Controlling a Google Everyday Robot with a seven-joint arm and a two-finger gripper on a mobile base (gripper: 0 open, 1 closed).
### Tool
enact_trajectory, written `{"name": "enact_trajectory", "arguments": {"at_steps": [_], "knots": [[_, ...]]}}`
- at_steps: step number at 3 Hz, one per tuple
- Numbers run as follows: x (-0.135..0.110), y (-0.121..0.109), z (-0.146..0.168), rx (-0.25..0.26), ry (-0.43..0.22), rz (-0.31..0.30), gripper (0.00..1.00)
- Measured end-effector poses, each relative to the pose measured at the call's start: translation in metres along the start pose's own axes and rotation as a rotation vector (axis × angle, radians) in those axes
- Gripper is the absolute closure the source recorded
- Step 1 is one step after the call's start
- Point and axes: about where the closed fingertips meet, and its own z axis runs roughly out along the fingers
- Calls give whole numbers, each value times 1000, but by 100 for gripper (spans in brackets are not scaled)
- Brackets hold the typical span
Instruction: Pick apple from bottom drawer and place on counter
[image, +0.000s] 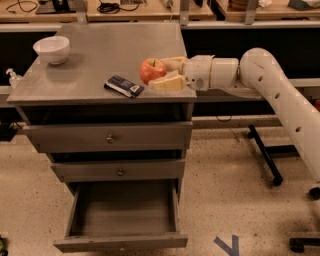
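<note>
Placing step — our tool (159, 73) clasps the apple (151, 69) near the surface (100, 50) right edge; next we lower, release.

A thick white tubular arm (280, 90) with small dark holes ends in a cream two-fingered hand (158, 74) over the counter (100, 55).
</note>
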Motion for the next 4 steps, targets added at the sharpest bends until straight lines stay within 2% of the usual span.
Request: {"name": "enact_trajectory", "arguments": {"at_steps": [1,2,3,4], "knots": [[18,-29,-9,149,99,21,100],[32,-40,-17,195,162,43,100],[45,-45,-18,184,173,96,85],[45,-43,-14,176,173,96,54]]}}
